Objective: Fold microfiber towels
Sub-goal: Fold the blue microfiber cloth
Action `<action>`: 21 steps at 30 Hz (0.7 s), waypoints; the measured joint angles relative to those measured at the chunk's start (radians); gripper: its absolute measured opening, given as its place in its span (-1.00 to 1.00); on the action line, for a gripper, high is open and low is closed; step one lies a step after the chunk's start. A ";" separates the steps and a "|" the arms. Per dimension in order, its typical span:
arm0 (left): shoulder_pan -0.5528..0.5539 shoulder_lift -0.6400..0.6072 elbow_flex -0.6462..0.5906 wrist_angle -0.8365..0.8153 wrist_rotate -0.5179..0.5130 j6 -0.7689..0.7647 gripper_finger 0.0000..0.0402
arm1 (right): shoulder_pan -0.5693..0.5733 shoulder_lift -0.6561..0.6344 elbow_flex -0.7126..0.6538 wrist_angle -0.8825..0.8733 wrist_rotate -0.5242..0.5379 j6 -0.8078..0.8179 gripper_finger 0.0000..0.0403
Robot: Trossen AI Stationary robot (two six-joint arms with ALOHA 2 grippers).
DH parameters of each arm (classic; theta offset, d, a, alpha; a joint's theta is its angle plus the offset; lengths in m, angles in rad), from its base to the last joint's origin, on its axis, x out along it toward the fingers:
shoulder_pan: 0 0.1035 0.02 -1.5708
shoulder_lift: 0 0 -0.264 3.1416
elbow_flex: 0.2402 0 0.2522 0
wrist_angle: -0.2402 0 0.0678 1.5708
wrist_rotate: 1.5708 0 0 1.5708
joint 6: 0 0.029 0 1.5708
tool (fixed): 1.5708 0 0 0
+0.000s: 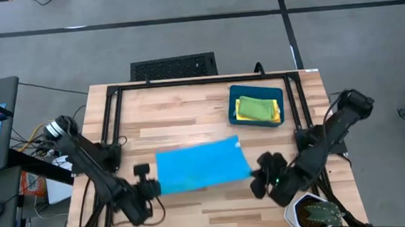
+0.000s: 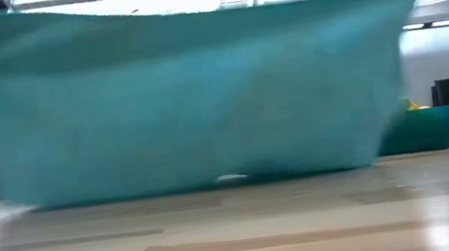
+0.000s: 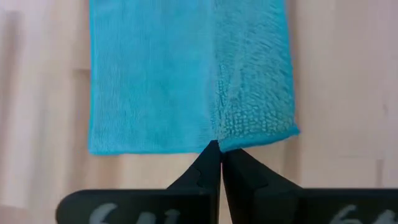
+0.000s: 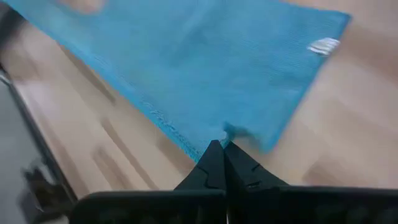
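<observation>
A light blue microfiber towel (image 1: 199, 165) is stretched between my two grippers over the middle of the table. My left gripper (image 1: 153, 188) is shut on its near left corner and my right gripper (image 1: 257, 179) on its near right corner. In the low view the towel (image 2: 186, 104) hangs like a curtain, its lower edge (image 2: 215, 182) down at the tabletop. A dark teal bin (image 1: 257, 107) at the far right holds a green towel (image 1: 253, 108) lying on a yellow towel (image 1: 277, 110). My left gripper pinches the towel's edge at the corner (image 3: 216, 142) between its two shut fingers, slanting down from the table's near left. The cloth folds at the grip and runs away from the fingers. Its top edge (image 2: 60, 18) is drawn taut. My right gripper pinches the towel's edge at the other near corner (image 4: 225, 138) between its shut fingers, slanting down from the table's near right. The cloth spreads away from the fingertips, and a white label (image 4: 323, 46) shows at its far end.
A black frame (image 1: 200, 81) runs along the table's far side and down both sides. A small potted plant (image 1: 317, 213) stands at the near right corner. Bare wood lies between the towel and the far rail.
</observation>
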 joint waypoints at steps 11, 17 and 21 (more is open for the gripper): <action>-0.024 0.203 0.011 0.066 0.096 -0.087 -1.00 | -0.104 0.088 0.000 -0.002 -0.165 -0.048 -0.97; -0.014 0.177 0.011 -0.048 0.040 -0.172 -1.00 | -0.280 0.096 0.000 -0.010 -0.303 -0.243 -0.97; 0.003 0.170 0.011 -0.054 0.024 -0.154 -1.00 | -0.367 0.097 0.000 -0.016 -0.326 -0.326 -0.97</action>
